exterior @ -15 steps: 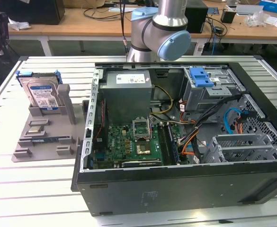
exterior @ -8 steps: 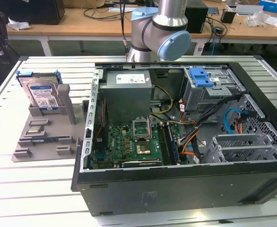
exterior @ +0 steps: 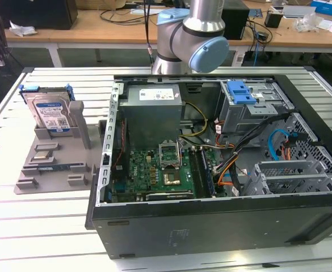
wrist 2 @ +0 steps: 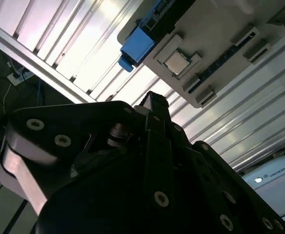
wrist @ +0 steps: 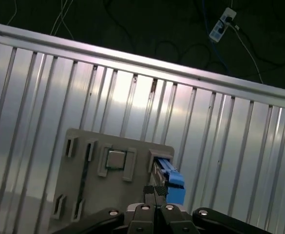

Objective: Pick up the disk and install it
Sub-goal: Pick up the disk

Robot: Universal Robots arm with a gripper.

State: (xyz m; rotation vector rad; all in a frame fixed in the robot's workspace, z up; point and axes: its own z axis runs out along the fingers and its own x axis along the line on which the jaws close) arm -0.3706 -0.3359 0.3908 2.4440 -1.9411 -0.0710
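The disk (exterior: 50,113), silver with a blue-and-white label and blue rails, stands upright in a slot of the grey holder (exterior: 52,164) at the exterior view's left. In both wrist views I look down on that holder (wrist: 98,195) (wrist 2: 220,29) from well above. The disk shows edge-on, mostly as its blue rail (wrist: 170,179) (wrist 2: 136,47). My gripper (wrist: 155,190) (wrist 2: 154,100) hangs high over the holder, close beside the disk's top edge in the picture. Its fingers are shut together with nothing between them.
An open computer case (exterior: 211,221) lies at the middle of the slatted metal table (exterior: 41,226), with a grey power supply box (exterior: 153,113), a motherboard (exterior: 160,173) and a drive cage with a blue latch (exterior: 240,90). A small square chip (wrist: 115,159) (wrist 2: 176,62) sits in the holder.
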